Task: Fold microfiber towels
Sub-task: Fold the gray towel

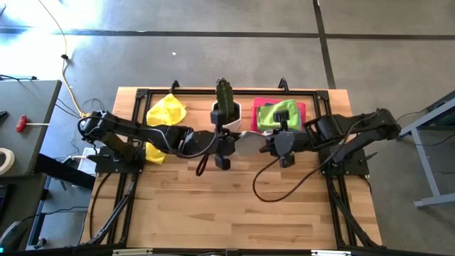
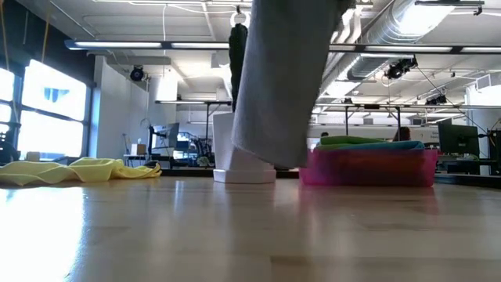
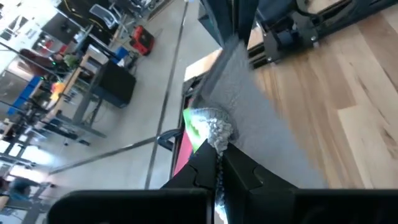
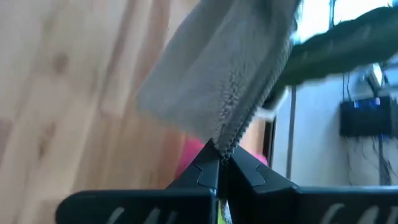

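A grey microfiber towel (image 2: 282, 78) hangs in the air between my two grippers over the table's middle, and its lower edge (image 2: 266, 160) is clear of the wood. My left gripper (image 3: 217, 163) and my right gripper (image 4: 221, 163) are both shut on its top edge; in the high view they face each other, left gripper (image 1: 238, 136) and right gripper (image 1: 261, 141). A yellow towel (image 1: 165, 110) lies crumpled on the table at the far left. A lime green towel (image 1: 279, 114) lies on top of a pink tray (image 1: 302, 108). My left gripper pinches a bunched corner (image 3: 214, 132) of the grey towel between its two fingers, coming from the table's left and slanting down. The cloth runs from there across to the other gripper. My right gripper pinches the stitched top edge (image 4: 231, 138) at the towel's other end, slanting down from the right. The towel hangs below the fingers, clear of the table.
A cactus in a white pot (image 1: 225, 107) stands at the far edge just behind the hanging towel. Part of the yellow towel (image 1: 153, 153) lies under the left arm. Bare wood (image 1: 234, 213) stretches toward the near edge.
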